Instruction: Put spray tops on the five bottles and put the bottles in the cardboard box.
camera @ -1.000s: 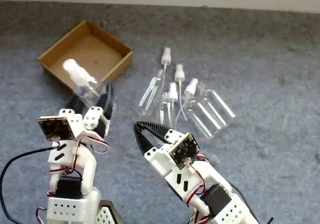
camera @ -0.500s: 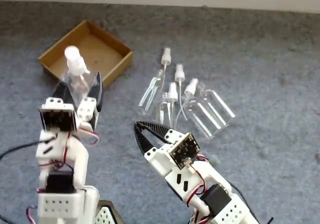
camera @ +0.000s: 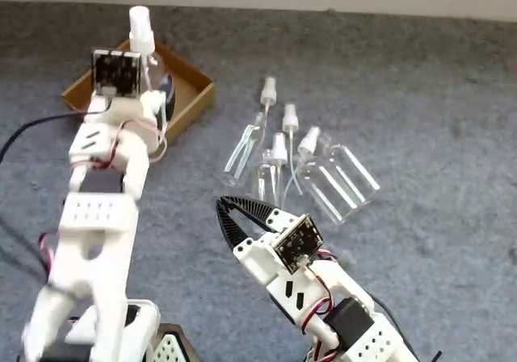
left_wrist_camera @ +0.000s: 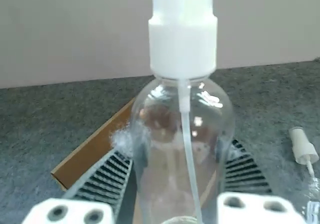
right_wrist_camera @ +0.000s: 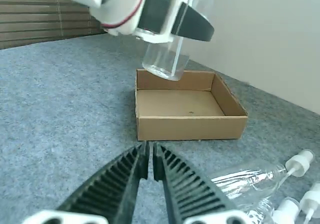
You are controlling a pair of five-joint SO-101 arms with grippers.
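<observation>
My left gripper (camera: 153, 75) is shut on a clear bottle (left_wrist_camera: 182, 134) with a white spray top (camera: 140, 23), holding it upright in the air above the cardboard box (camera: 192, 83). The right wrist view shows that bottle (right_wrist_camera: 165, 61) hanging over the box (right_wrist_camera: 190, 126), its base well above the floor of the box. Several more clear bottles with spray tops (camera: 279, 148) lie close together on the grey carpet right of the box. My right gripper (camera: 221, 206) is shut on nothing, low over the carpet in front of those bottles, fingertips (right_wrist_camera: 150, 156) pointing toward the box.
The box is open-topped with nothing inside. Grey carpet covers the whole work surface, with free room to the right of the bottle cluster and in front of the box. A pale wall runs along the far edge.
My left arm has risen and stretched away from its base, carrying the bottle from in front of the box to above it. The right arm has not moved.
</observation>
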